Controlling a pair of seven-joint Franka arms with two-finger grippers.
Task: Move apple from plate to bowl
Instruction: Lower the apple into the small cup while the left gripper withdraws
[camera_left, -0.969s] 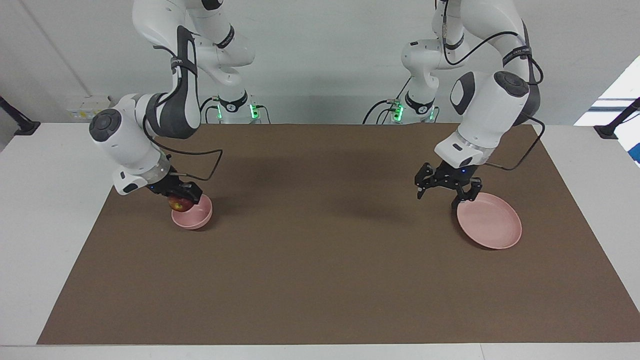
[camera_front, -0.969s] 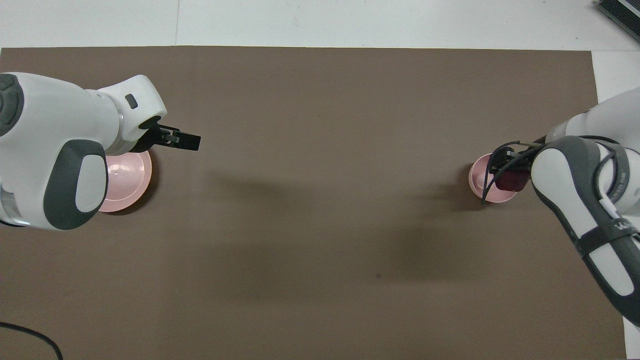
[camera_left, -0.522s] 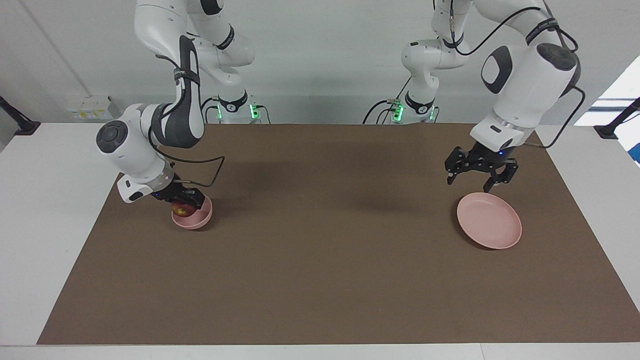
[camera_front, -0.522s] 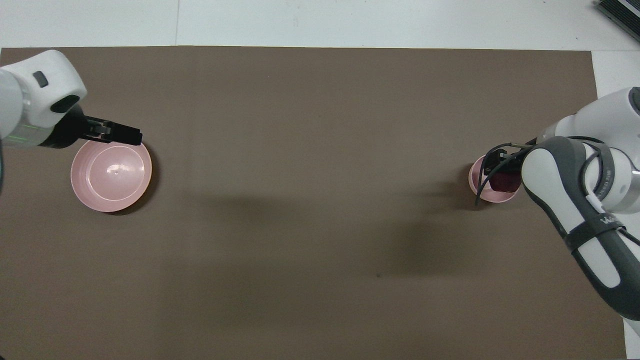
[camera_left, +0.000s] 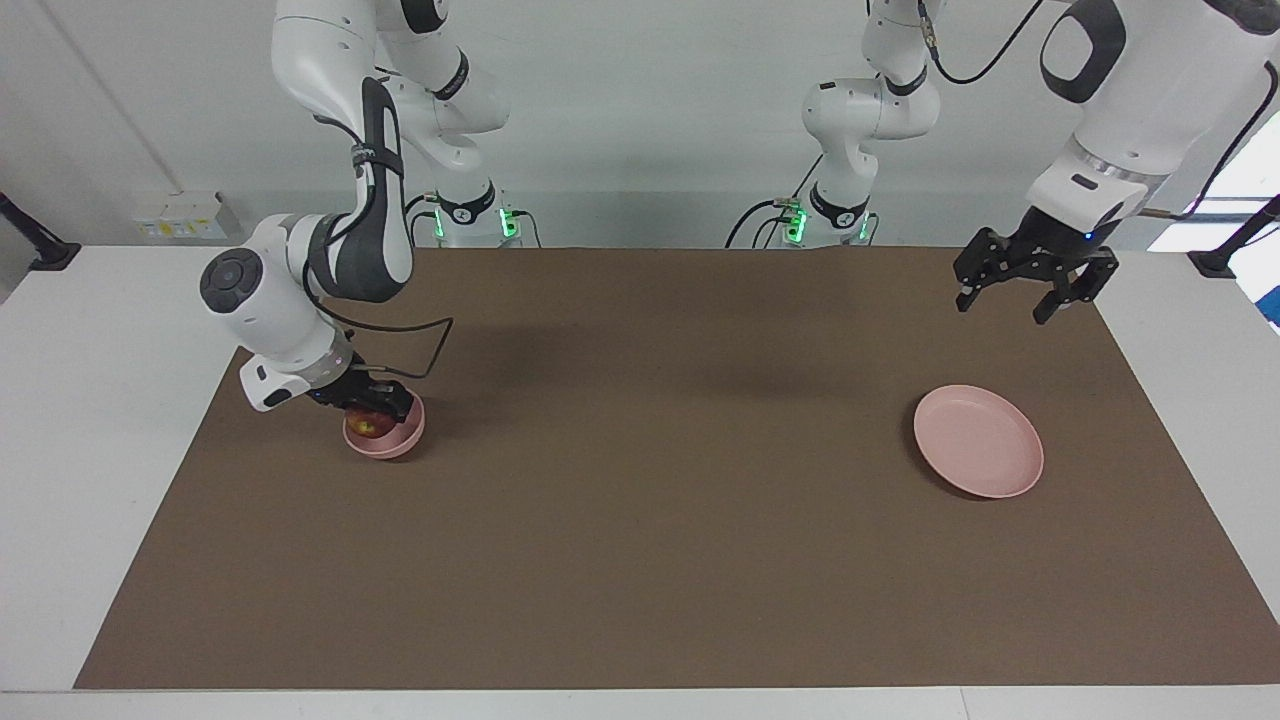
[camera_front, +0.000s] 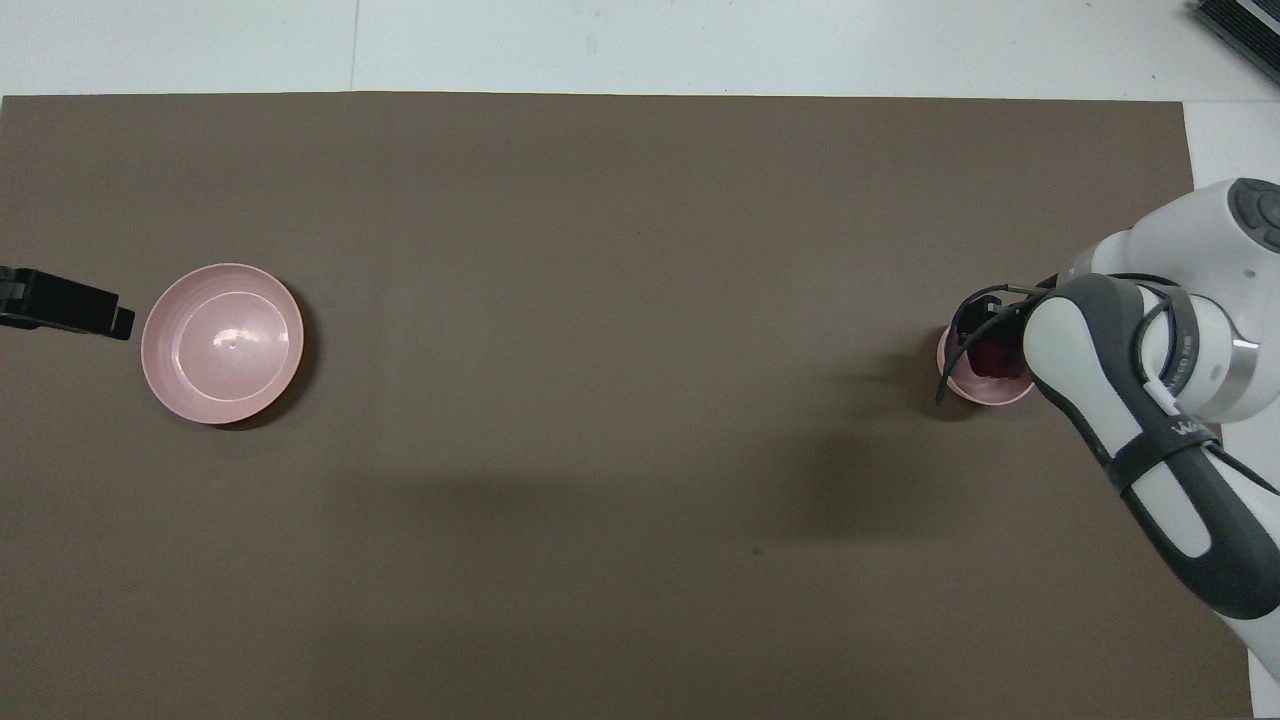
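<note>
The dark-red apple sits low inside the small pink bowl toward the right arm's end of the table. My right gripper is down on the bowl's opening, shut on the apple. In the overhead view the apple and bowl are partly hidden under the right arm. The flat pink plate lies bare toward the left arm's end; it also shows in the overhead view. My left gripper is open and empty, raised over the mat's corner near its own base.
A brown mat covers most of the white table. Black clamp mounts stand at the table's two corners nearest the robots.
My right gripper lowered the apple from the bowl's rim down into the bowl. My left gripper rose from the plate's rim and drew back toward its base, leaving the plate uncovered.
</note>
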